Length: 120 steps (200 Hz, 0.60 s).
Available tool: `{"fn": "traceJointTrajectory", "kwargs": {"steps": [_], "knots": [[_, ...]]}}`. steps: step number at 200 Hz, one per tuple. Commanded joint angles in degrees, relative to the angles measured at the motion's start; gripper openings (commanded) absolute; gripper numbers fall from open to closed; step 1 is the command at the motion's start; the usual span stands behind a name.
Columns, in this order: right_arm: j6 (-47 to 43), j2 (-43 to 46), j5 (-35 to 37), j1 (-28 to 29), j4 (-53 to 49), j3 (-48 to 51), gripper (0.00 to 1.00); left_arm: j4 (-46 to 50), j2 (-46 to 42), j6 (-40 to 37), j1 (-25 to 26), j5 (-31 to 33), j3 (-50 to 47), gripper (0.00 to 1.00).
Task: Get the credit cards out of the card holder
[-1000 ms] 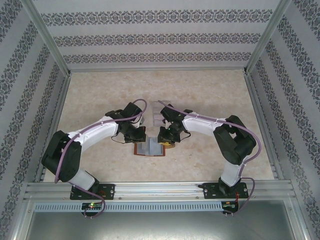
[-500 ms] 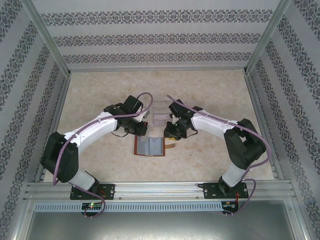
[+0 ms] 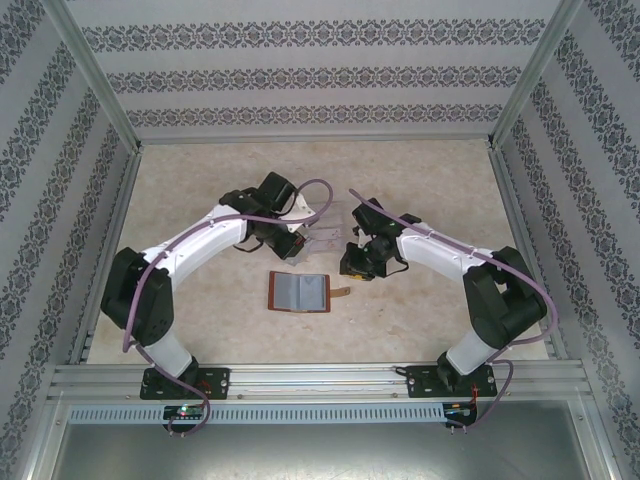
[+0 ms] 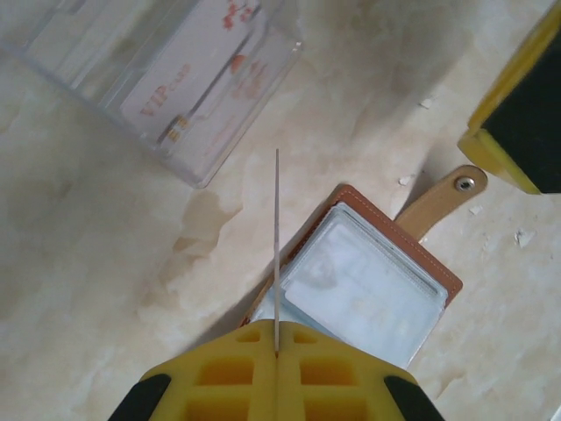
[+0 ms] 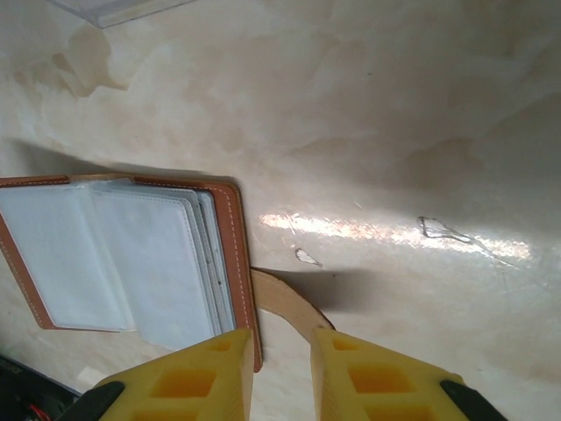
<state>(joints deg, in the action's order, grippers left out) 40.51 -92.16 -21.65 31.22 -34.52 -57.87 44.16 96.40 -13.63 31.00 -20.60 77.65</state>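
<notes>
Lying open and flat on the table (image 3: 200,190), the card holder (image 3: 300,292) was found just in front of and between the two grippers, its grey-blue pockets facing up. From above, its long axis ran left to right, parallel to the table's near edge, and the brown strap tab (image 3: 341,292) pointed toward the right arm's side. The left gripper (image 3: 288,243) was behind the holder's left half, near the clear rack (image 3: 325,232). In the left wrist view, its yellow fingers (image 4: 237,377) were pressed together on a credit card (image 4: 277,246). That card appeared edge-on as a thin pale line, its long axis running straight out past the fingertips. The card's far end lay toward the rack's near wall (image 4: 206,171), and a pale VIP card (image 4: 202,79) lay inside that rack. The right gripper (image 3: 352,268) was behind the holder's right end, above the strap tab. In the right wrist view its fingers (image 5: 219,368) stood a narrow gap apart with nothing pinched. The holder's stitched right edge (image 5: 230,263) and the curved tab (image 5: 285,303) lay just ahead of them.
</notes>
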Motion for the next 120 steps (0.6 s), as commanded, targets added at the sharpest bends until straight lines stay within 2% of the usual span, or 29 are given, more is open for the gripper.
{"fn": "traceJointTrajectory", "kwargs": {"steps": [1, 56, 120], "knots": [[-0.42, 2.03, 1.17, -0.56, -1.46, 1.08, 0.26, 5.45, 3.22, -10.66, 0.08, -3.81, 5.05, 0.0], [-0.71, 3.32, 1.43, -1.25, -2.19, 1.84, 0.26, 13.26, 11.58, -26.88, 0.12, -2.98, 15.94, 0.0], [-0.35, 5.2, 2.73, -1.8, -2.92, 2.28, 0.26, 18.77, 21.32, -32.75, 0.04, 0.48, 30.92, 0.0]]}}
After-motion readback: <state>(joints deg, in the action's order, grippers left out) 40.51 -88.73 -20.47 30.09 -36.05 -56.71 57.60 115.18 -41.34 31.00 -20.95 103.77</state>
